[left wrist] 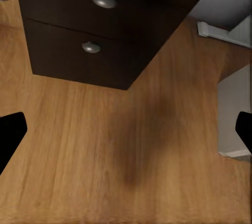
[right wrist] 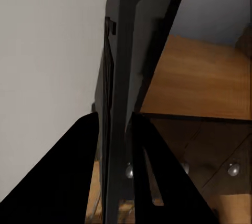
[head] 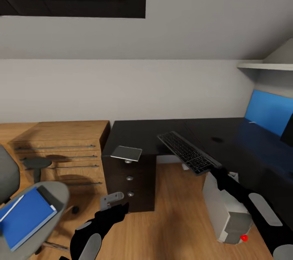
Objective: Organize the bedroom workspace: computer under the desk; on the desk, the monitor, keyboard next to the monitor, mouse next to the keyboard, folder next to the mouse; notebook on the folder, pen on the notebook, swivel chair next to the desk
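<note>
The right gripper (head: 215, 169) is closed on the keyboard (head: 188, 152); in the right wrist view the thin dark slab (right wrist: 116, 108) is seen edge-on, clamped between the two fingers (right wrist: 68, 177). The keyboard is held tilted, its gripped end over the desk's front edge and its far end raised above the desk (head: 162, 130). Below the right arm, the computer (head: 226, 211) stands on the floor, partly out from under the desk, a red light showing on its near face. Farther along the desk, to the gripper's right, part of a black monitor (head: 268, 115) is seen.

The left gripper (head: 112, 200) is held low over the floor (left wrist: 105, 145), empty; its jaws are spread wide, the fingertips (left wrist: 10, 135) showing at opposite edges of the left wrist view. Just ahead of it is the desk's drawer unit (left wrist: 94, 30), with round knobs. Above that, a flat grey pad (head: 126, 153) lies at the desk's corner. To the left of the left gripper, the chair (head: 44, 195) carries a blue folder (head: 26, 217) on its seat. Behind the chair, a wooden dresser (head: 61, 150) stands beside the desk.
</note>
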You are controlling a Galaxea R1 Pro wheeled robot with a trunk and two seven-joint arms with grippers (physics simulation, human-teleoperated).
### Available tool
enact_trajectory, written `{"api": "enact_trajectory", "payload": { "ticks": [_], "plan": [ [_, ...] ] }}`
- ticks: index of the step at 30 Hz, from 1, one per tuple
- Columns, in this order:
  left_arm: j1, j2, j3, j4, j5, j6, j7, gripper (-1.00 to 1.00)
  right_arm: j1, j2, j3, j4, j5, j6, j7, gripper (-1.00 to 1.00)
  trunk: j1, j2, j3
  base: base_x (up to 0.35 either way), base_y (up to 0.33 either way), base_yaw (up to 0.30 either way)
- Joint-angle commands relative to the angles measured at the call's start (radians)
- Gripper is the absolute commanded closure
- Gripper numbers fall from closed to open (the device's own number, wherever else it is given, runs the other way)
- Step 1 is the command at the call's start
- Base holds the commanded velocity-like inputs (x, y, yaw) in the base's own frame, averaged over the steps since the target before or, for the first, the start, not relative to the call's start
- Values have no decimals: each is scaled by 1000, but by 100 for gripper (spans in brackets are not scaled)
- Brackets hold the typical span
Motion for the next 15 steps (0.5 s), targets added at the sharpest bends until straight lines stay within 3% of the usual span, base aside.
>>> {"api": "enact_trajectory", "payload": {
  "ticks": [1, 3, 4, 8, 15],
  "plan": [
    [-1, 0, -1, -1, 11, 2, 10, -100, -1, 0, -8, -4, -8, 11, 1, 100, -5, 7, 2, -324, -199, 0],
    [-1, 0, -1, -1, 10, 2, 10, -100, 0, -1, -13, -7, -9, 16, 15, 100, -12, 21, 8, -324, -200, 0],
    [-1, 0, -1, -1, 11, 1, 10, -100, 7, -1, -17, -10, -10, 19, 73, 100, -16, 28, 12, -323, -201, 0],
    [-1, 0, -1, -1, 12, 1, 10, -100, 18, -1, -18, -10, -6, 20, 159, 100, -31, 56, 24, -323, -201, 0],
    [-1, 0, -1, -1, 19, 1, 9, -100, 22, 0, -18, 0, -10, 21, 189, 100, -58, 105, 46, -332, -92, 0]
  ]
}}
